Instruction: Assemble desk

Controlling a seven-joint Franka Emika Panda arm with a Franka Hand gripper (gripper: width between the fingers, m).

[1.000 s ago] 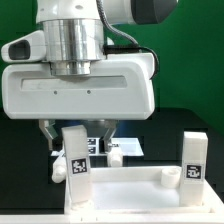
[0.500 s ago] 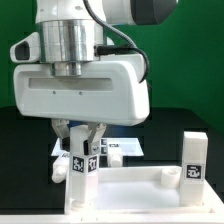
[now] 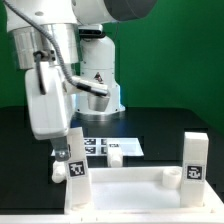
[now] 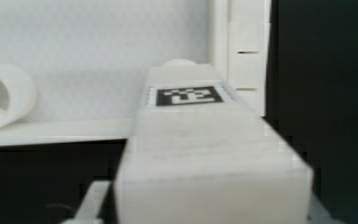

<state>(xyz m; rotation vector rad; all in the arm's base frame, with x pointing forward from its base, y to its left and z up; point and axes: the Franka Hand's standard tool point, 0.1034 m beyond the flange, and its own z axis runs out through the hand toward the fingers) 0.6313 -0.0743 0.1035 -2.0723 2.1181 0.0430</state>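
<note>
Jaws now clamped on the leg point(image 3: 76, 172) between them, and the wrist has twisted round. It's probably screwing the leg into the top point(image 3: 130, 195).

No actual words, brands or numbers can be read anywhere, tbh. Only black-and-white square code patterns are seen: one is stuck on the leg at the exterior view's left point(image 3: 77, 170), one on the leg at the exterior view's right point(image 3: 194, 160), and several are printed on the marker board point(image 3: 128, 147). Another tag point(image 4: 185, 96) is shown close up in the wrist view.
</note>
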